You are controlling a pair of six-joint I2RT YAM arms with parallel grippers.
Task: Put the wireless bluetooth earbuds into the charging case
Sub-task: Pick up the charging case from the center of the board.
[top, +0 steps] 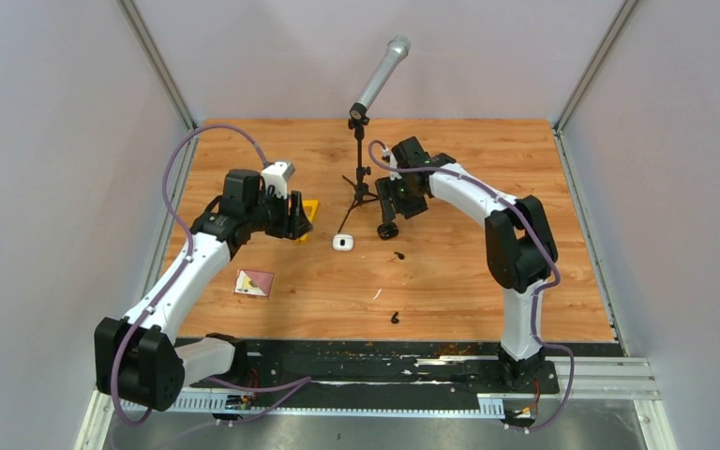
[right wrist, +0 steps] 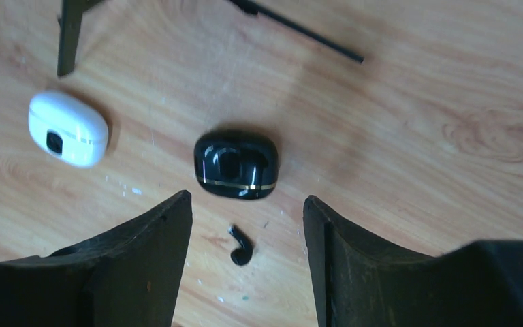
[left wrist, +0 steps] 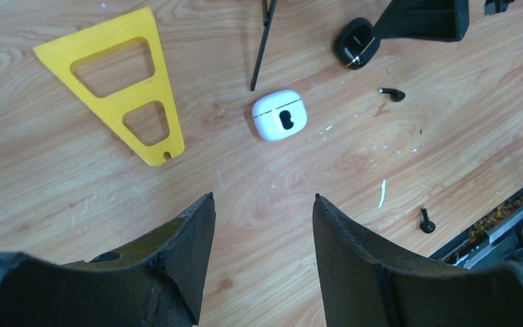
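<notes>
Tiny black stemmed earbud [right wrist: 240, 251] lies just beside the glossy black charging case [right wrist: 235, 165]. Right claw [right wrist: 246, 202] wide, empty; centre over the earbud before closing.

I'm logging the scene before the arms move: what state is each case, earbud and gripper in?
White case: shut.
Black case: looks shut.
Earbud by black case: loose, outside it.
Other black earbud: loose, outside any case.
Left gripper: open, empty.
Right gripper: open, empty.
</notes>
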